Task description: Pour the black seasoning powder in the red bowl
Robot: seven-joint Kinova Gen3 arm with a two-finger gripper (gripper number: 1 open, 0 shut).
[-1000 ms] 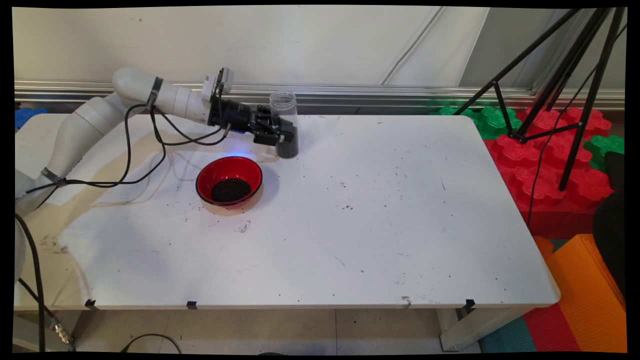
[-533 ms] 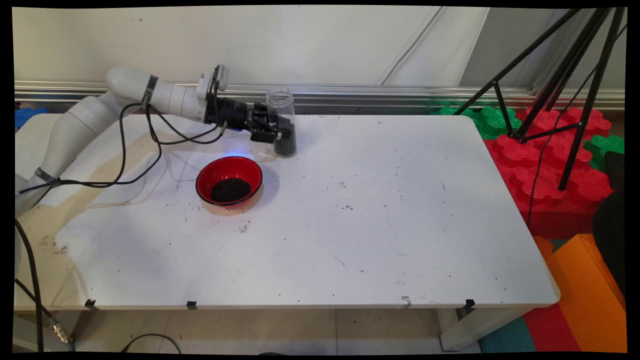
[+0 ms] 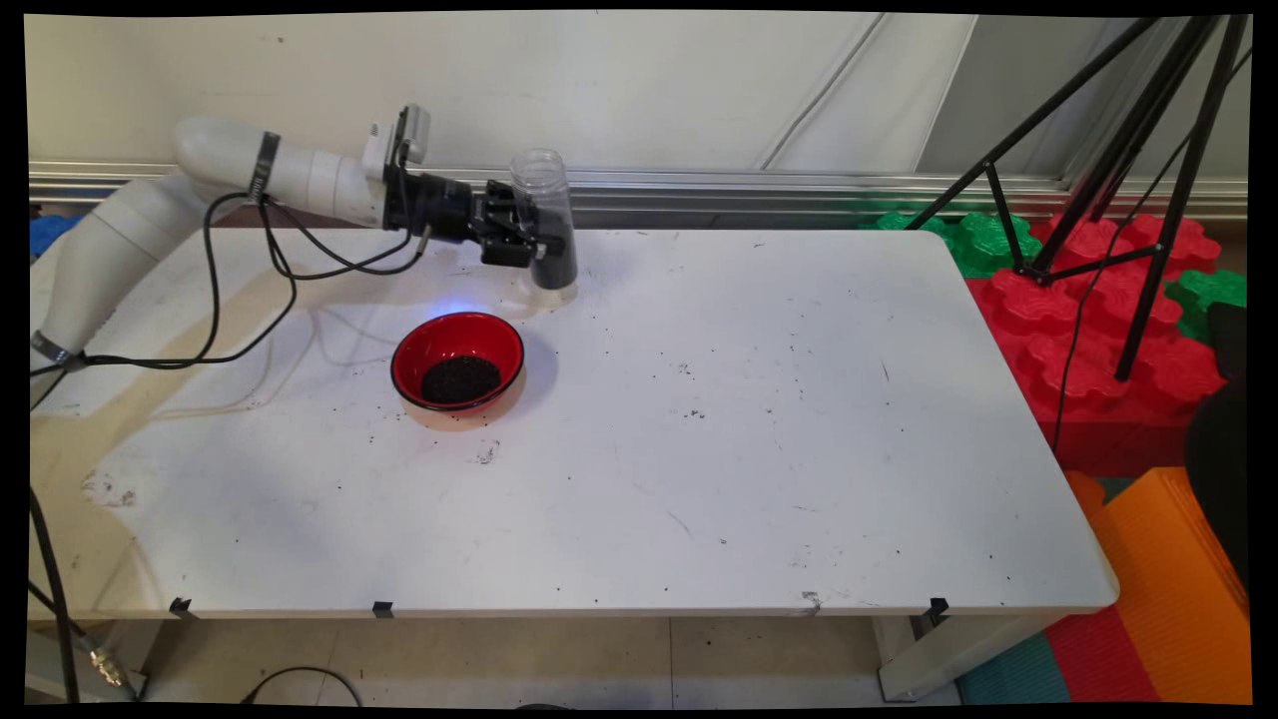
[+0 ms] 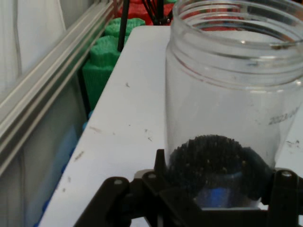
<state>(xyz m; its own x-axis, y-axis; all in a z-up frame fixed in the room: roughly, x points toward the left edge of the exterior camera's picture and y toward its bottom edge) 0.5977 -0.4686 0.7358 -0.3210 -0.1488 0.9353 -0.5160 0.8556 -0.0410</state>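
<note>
A clear jar (image 3: 544, 220) holds black grains; the bowl (image 3: 457, 360) is red, the table (image 3: 799, 419) white.

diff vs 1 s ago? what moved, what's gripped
The gripper, shut on the clear jar of dark granules the whole time, has lifted it off the white table and carried it up and to the picture's left; the jar stays roughly upright. The red bowl with its dark granules has not moved, nor the tripod at right.
</note>
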